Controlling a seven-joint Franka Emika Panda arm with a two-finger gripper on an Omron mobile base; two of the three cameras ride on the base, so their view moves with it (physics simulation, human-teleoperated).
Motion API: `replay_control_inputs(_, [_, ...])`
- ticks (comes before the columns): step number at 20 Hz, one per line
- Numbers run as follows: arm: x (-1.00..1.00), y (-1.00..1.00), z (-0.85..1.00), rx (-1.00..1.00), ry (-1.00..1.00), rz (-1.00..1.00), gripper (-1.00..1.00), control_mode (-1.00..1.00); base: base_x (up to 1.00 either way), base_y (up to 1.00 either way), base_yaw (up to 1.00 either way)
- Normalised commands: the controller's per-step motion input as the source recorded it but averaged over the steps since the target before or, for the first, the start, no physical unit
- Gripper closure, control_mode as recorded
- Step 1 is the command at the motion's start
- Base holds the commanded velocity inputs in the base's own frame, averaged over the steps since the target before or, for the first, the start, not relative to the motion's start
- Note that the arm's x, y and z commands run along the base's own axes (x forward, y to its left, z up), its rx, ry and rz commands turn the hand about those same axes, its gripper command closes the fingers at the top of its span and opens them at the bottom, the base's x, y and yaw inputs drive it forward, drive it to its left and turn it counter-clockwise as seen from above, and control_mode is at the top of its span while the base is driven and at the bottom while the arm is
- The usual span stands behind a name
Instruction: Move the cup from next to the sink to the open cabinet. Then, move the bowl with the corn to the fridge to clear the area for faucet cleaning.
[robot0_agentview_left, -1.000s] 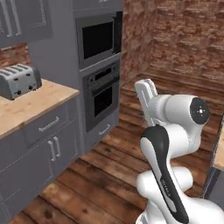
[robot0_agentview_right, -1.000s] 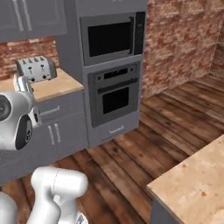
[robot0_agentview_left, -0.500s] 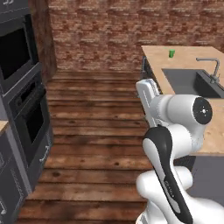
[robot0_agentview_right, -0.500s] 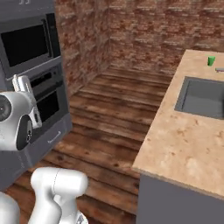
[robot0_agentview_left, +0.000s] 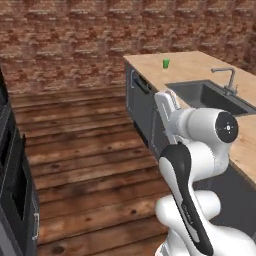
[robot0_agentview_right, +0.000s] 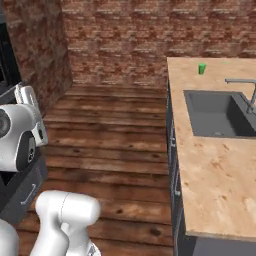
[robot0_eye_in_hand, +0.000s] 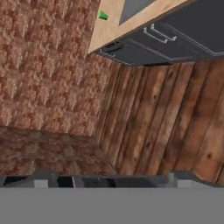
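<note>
- We see the cup (robot0_agentview_left: 166, 63) upright near the far end of the surface (robot0_agentview_left: 195, 67), beyond the sink (robot0_agentview_left: 210, 95), well apart from our arm.
- Our gripper (robot0_eye_in_hand: 113, 180) is wide open and empty, aimed at the floor, with the cup far ahead, to its upper left in the hand view.

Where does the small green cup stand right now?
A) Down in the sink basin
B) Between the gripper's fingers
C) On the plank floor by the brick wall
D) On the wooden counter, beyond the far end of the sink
D: the green cup stands upright on the light wooden counter, past the far end of the dark sink and apart from it, nearer the brick wall.
</note>
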Motion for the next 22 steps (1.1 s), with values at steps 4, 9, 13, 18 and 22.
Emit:
replay_control_inputs(4, [0.0,0.0,0.0,0.0,0.0,0.0,-1.0,1.0,1.0,0.25,-0.41])
replay_control_inputs(9, [0.0,0.0,0.0,0.0,0.0,0.0,-1.0,1.0,1.0,0.61,-0.45])
replay_control_inputs(13, [0.0,0.0,0.0,0.0,0.0,0.0,-1.0,1.0,1.0,0.9,-0.46])
replay_control_inputs(18, [0.0,0.0,0.0,0.0,0.0,0.0,-1.0,1.0,1.0,1.0,-0.51])
replay_control_inputs(22, [0.0,0.0,0.0,0.0,0.0,0.0,-1.0,1.0,1.0,1.0,-0.53])
